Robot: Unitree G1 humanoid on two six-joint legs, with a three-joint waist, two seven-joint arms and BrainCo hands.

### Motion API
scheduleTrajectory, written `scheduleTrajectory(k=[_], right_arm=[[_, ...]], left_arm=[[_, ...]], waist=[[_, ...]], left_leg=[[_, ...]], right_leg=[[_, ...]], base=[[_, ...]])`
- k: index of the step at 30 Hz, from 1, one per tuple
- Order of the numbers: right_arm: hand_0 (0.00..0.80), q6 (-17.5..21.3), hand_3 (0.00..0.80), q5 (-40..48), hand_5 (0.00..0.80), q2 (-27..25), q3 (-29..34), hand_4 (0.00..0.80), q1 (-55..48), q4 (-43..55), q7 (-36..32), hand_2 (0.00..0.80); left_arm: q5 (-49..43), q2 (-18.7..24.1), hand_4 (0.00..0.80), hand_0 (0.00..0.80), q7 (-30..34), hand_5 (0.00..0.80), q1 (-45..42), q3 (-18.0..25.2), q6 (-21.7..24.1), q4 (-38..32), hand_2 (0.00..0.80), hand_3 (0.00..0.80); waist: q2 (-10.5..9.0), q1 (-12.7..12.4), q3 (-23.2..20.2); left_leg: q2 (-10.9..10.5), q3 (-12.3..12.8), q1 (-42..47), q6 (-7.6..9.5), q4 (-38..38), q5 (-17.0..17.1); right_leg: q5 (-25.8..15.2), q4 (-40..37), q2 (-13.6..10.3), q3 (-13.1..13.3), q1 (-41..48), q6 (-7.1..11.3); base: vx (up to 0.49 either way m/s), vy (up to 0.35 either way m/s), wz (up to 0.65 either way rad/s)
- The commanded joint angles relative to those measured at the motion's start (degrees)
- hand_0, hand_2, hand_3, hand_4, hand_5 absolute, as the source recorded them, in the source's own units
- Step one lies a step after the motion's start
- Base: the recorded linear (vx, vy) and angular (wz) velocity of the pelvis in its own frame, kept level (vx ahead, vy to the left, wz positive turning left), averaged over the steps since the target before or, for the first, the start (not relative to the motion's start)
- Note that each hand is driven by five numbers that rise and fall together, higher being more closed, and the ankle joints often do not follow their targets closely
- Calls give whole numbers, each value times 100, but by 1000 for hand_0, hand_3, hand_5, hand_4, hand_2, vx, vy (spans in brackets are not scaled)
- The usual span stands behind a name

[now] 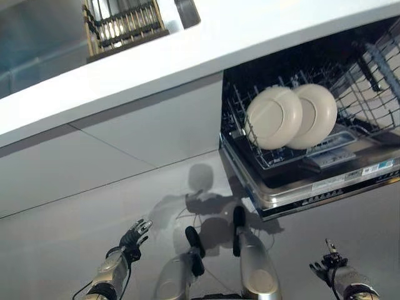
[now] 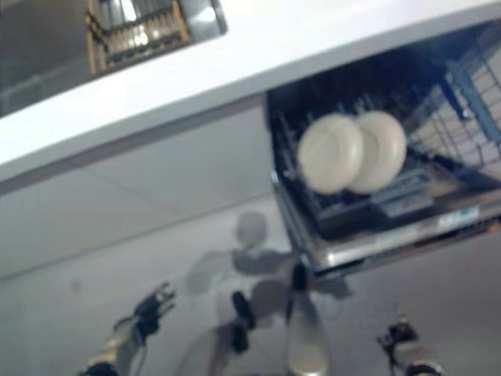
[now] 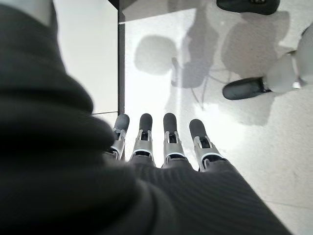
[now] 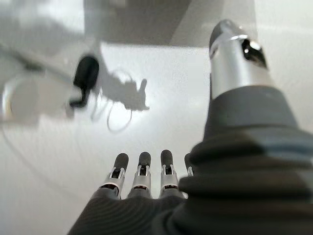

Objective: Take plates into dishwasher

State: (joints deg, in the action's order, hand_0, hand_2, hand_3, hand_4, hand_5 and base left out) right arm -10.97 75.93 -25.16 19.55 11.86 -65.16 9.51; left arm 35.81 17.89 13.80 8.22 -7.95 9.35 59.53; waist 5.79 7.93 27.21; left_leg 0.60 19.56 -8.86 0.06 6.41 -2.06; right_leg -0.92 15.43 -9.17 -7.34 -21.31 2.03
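Two cream plates (image 1: 275, 117) (image 1: 317, 115) stand upright side by side in the lower rack (image 1: 294, 159) of the open dishwasher (image 1: 325, 187) at the right. My left hand (image 1: 133, 236) hangs low at the lower left, far from the plates, fingers straight and empty, as its wrist view (image 3: 166, 142) shows. My right hand (image 1: 330, 265) hangs low at the lower right, below the dishwasher door, fingers straight and empty in its wrist view (image 4: 142, 176).
A white counter (image 1: 187, 50) runs across above the dishwasher. A sink with a wire dish rack (image 1: 125, 25) sits at the upper left of it. Grey cabinet fronts (image 1: 125, 144) stand left of the dishwasher. Pale floor lies below.
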Motion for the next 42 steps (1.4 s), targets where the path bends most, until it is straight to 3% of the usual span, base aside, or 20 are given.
scheduleTrajectory(k=[1,5,10,11,14,18,23,28,37,39,42], right_arm=[[0,494,0,904,0,-17,-173,0,209,446,-508,0],[0,843,0,1177,0,-65,-380,0,643,776,-822,0],[0,869,0,1232,0,-447,-421,0,1477,620,-1012,0],[0,885,0,1208,0,-577,-396,0,1726,524,-1128,0],[0,809,0,1116,0,-829,-379,0,2232,298,-1381,0],[0,773,0,854,0,-1270,-570,0,3172,174,-1404,0],[0,1033,0,617,0,-1525,-1197,0,4282,640,-1616,0],[0,1247,0,565,0,-1608,-1730,0,4965,1236,-2049,0],[0,967,0,562,0,-1775,-1972,0,5443,1363,-2122,0],[0,903,0,286,0,-1826,-1998,0,5452,1264,-2020,0],[0,764,0,98,0,-1908,-2043,0,5402,1035,-1923,0]], left_arm=[[379,-261,0,0,42,0,-174,-114,331,-101,0,0],[531,-396,0,0,-70,0,-209,-216,298,-281,0,0],[706,-462,0,0,-192,0,-145,-322,284,-336,0,0],[755,-484,0,0,-233,0,-150,-346,277,-346,0,0],[755,-507,0,0,-268,0,-194,-384,201,-355,0,0],[743,-456,0,0,-295,0,-315,-510,122,-384,0,0],[764,-295,0,0,-351,0,-480,-481,11,-518,0,0],[640,-90,0,0,-270,0,-623,-366,-106,-652,0,0],[527,29,0,0,-95,0,-760,-377,-48,-719,0,0],[523,67,0,0,-82,0,-755,-371,-67,-705,0,0],[490,101,0,0,-55,0,-751,-361,-45,-622,0,0]], waist=[[123,31,55],[257,-47,94],[348,-258,49],[388,-359,13],[421,-548,-38],[455,-820,-115],[444,-1042,-168],[335,-1199,-218],[172,-1292,-290],[149,-1303,-328],[73,-1308,-364]], left_leg=[[-104,-326,-640,142,1719,-800],[-117,-369,-877,193,2184,-998],[-99,-486,-1139,217,2714,-1215],[-108,-620,-1183,204,2974,-1455],[-91,-701,-1363,253,3457,-1671],[-87,-855,-1598,267,3945,-1760],[-48,-969,-1801,255,4182,-1642],[27,-1096,-1789,177,4088,-1317],[153,-1108,-1549,115,3769,-729],[166,-1180,-1481,73,3837,-873],[206,-1119,-1451,114,3784,-747]], right_leg=[[-195,393,-270,101,-422,246],[161,974,-291,81,-602,94],[542,1637,-415,-41,-752,-59],[827,1966,-442,-26,-759,-66],[1089,2487,-593,-109,-853,-158],[1268,2922,-742,-181,-950,-250],[1374,3195,-731,-194,-1049,-329],[1324,3071,-654,-240,-903,-318],[1019,2568,-581,-419,-465,-352],[1154,2619,-552,-357,-376,-299],[1007,2503,-570,-431,-291,-362]], base=[[-72,143,0],[-16,54,8],[3,22,18],[90,-8,30],[54,-39,25],[14,-74,24],[-6,-64,0],[-4,-87,-5],[-6,-48,-2],[18,-21,13],[11,-20,13]])
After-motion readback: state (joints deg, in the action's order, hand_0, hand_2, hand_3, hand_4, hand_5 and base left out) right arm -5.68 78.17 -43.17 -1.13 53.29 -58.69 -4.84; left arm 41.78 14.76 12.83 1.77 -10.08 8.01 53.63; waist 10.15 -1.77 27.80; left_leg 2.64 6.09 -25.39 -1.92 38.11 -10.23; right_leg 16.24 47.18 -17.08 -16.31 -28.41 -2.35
